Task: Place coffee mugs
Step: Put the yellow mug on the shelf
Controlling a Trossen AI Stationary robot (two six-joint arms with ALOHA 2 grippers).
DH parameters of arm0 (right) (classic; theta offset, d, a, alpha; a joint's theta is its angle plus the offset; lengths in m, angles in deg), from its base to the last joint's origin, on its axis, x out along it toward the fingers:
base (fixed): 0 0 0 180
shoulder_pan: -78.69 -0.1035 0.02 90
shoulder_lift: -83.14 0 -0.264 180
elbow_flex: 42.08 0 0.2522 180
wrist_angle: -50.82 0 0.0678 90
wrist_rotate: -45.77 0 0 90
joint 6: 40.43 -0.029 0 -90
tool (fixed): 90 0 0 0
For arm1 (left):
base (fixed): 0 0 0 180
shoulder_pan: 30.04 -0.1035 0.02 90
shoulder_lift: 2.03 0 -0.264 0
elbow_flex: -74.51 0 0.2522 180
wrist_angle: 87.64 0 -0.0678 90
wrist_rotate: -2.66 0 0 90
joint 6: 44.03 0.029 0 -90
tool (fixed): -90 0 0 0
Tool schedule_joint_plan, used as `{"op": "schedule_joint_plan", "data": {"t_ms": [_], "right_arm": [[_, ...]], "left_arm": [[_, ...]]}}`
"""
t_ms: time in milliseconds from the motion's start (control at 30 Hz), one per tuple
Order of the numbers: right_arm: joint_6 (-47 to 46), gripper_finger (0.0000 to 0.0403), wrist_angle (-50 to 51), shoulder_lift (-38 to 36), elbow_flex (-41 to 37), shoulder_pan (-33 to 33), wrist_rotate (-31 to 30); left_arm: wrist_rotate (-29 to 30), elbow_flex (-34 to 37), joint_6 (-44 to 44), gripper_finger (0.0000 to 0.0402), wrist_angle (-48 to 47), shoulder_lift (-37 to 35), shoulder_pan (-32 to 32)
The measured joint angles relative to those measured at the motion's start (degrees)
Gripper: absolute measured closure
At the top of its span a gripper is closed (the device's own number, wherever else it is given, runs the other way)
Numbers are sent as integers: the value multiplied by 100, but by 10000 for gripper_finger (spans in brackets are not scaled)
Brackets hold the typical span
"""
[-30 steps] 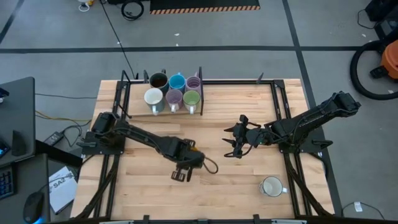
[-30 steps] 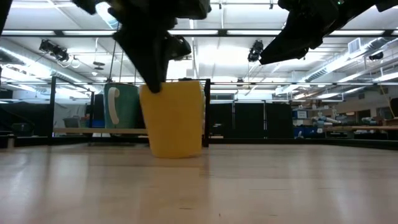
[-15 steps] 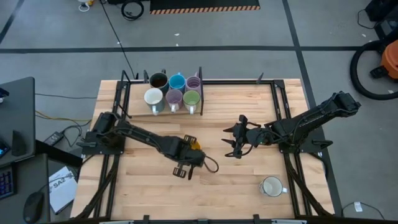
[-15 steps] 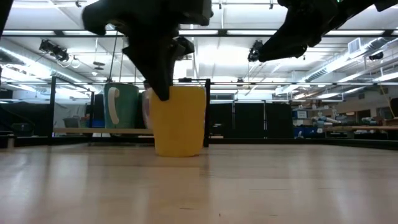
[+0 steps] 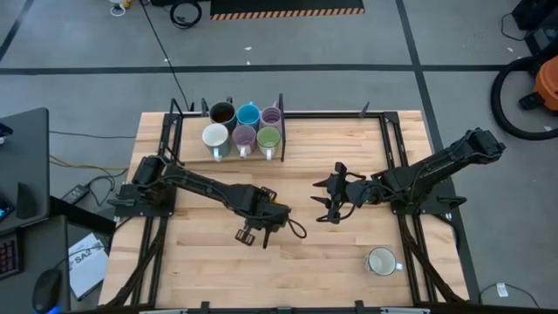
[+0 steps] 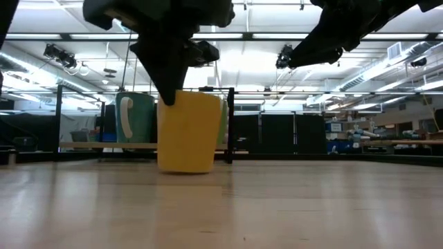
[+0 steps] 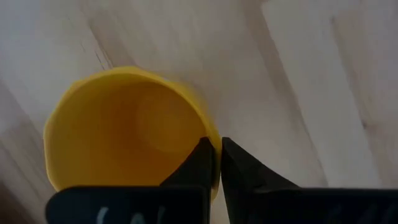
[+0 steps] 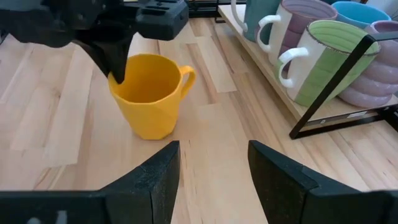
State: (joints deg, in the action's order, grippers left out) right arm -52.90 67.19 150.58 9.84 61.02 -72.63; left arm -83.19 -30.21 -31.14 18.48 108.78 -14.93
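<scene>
Yellow mug [image 8: 151,94] upright (mouth up), rim pinched by left gripper [image 7: 214,163], right gripper [image 8: 211,180] apparently spread.

wooden table [image 5: 349,148] | framed by black rack [image 5: 281,109] | orange vacuum [image 5: 534,83] seen on grey floor

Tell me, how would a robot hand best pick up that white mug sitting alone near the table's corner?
Probably from straight above, by the rim. The white mug stands upright with its mouth open to the top, so one finger could go inside and one outside its wall. Its handle juts to one side, so pinch the rim away from it. The right gripper, open and idle mid-table, is the nearer one.
</scene>
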Motion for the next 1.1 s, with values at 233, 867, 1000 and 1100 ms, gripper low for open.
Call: {"op": "schedule_joint_plan", "data": {"t_ms": [233, 867, 1000, 1100], "right_arm": [[-4, 208, 3, 0, 0, 0, 13], [-109, 208, -1, 0, 0, 0, 11], [-109, 208, -7, 0, 0, 0, 11], [-107, 208, -11, 0, 0, 0, 11]], "left_arm": [[-64, 208, 711, 381, 9, -37, 57], [-40, 194, -386, 246, -42, -109, 25], [-54, -38, -1037, 231, -115, -109, 26], [2, -177, -1841, 230, -7, -113, 7]]}}
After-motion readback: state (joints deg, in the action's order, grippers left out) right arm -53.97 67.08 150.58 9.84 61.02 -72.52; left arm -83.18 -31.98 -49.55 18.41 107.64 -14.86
